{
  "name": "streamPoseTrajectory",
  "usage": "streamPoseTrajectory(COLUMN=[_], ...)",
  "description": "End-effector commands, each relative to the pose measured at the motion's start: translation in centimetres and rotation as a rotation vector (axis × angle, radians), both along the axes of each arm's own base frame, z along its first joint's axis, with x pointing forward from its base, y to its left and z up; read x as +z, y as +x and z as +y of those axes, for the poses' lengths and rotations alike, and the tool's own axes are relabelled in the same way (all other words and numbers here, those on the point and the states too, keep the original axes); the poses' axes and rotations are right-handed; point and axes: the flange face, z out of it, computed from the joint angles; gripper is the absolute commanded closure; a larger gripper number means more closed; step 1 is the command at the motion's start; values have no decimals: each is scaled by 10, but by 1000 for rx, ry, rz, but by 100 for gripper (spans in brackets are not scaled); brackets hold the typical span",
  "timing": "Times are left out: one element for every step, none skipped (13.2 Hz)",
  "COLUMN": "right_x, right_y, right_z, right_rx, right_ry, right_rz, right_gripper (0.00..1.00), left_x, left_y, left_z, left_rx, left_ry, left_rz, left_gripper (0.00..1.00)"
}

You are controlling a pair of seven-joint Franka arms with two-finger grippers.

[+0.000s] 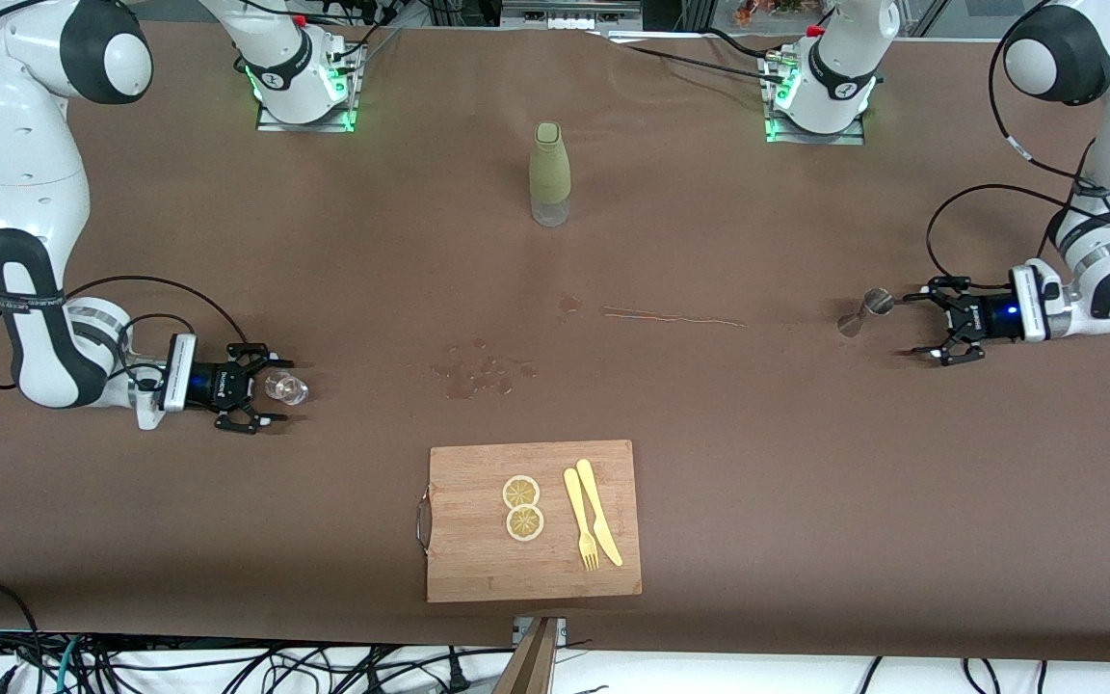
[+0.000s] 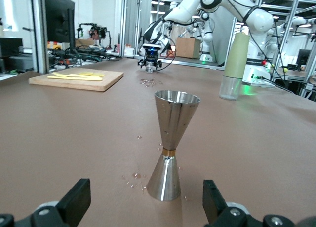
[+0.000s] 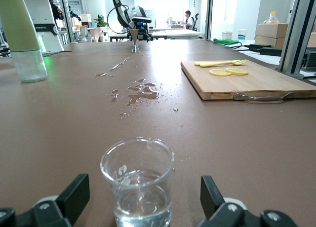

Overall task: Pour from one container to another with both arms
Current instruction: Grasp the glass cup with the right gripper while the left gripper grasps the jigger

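I had spread fingers facing each upright vessel: the jigger (image 1: 876, 304) ahead of the left hand (image 1: 931, 326), the glass (image 1: 285, 388) at the right hand (image 1: 271, 390).

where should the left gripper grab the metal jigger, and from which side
Grip the jigger at its narrow banded waist, coming in level along the table from the left arm's end, where the open left gripper already faces it. It stands upright and flares above and below the waist, so fingers closing there probably cannot slide up or down. The right gripper is open at the small glass.
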Motion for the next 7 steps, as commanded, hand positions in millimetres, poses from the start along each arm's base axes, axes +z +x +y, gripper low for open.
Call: streamPoseTrajectory(right_x=[-10,-10,-10,-10,-10,-11,-12], right_y=[-4,-2,-2,0,0,0,-1], right_z=[20,25,29,31,32,32,32], right_rx=[-24,-34,-33,-40,-43,-44,-45], right_ry=[61,73,74,81,84,84,84], right_rz=[-16,-16,-15,-15,-13,-9,-4], right_gripper=[0,0,0,0,0,0,0], left_x=[-14,-14,-16,-17,-19,-20,-21], left_y=[1,2,1,1,1,2,3], left_z=[-16,-19,-20,-26,-29,-35,-39], left_rx=[-10,-15,-19,-30,-38,-47,-52], left_ry=[-12,-18,-22,-35,-43,-52,-65], left_rz=[-107,-108,-105,-109,-120,-123,-122], left_gripper=[0,0,0,0,0,0,0])
